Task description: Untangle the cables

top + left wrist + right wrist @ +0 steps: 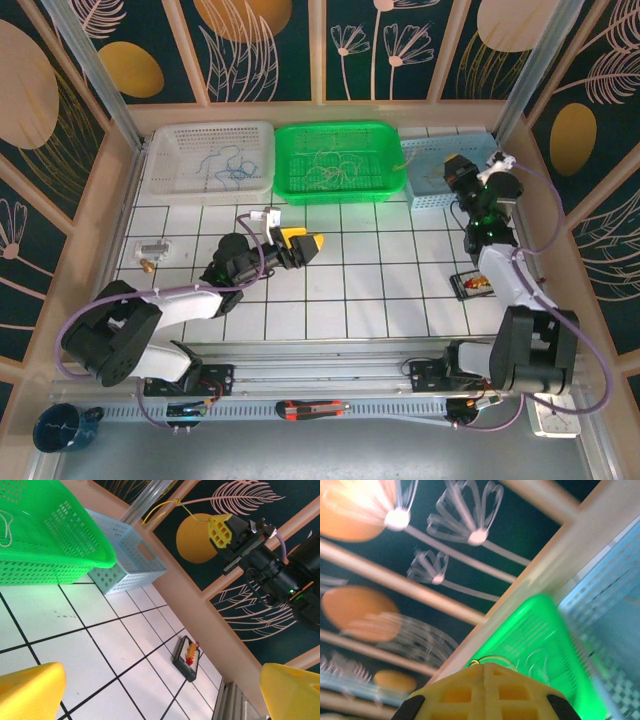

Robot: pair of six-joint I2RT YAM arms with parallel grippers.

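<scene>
- Spotted the left gripper point(302, 241) with its yellow fingers point(31, 690) spread wide apart, hanging well above the white tiled table point(380, 300) around the middle, pointing right.
- Caught the right gripper point(219, 530) way up over the blue basket point(430, 190) at the far right, fingers pressed together.
- Saw in the left wrist view that it was pinching a yellow cable point(160, 511), a thin strand running off up and to the left from the fingertips.
- Found the other cables already in bins: blue cables point(230, 165) squiggled in the white basket point(200, 190) at the far left, pale yellow cables point(335, 168) loose in the green basket point(340, 192) just right of it.
- Noticed a small black block point(472, 285) with red and yellow bits lying on the tiles near the right arm, well apart from the baskets.
- Also clocked a little metal part point(152, 247) on the left side of the table, plus a box cutter point(312, 408) on the near rail between the two arm bases.
- Got mostly blur from the right wrist view, so couldn't tell much about the strand there.
</scene>
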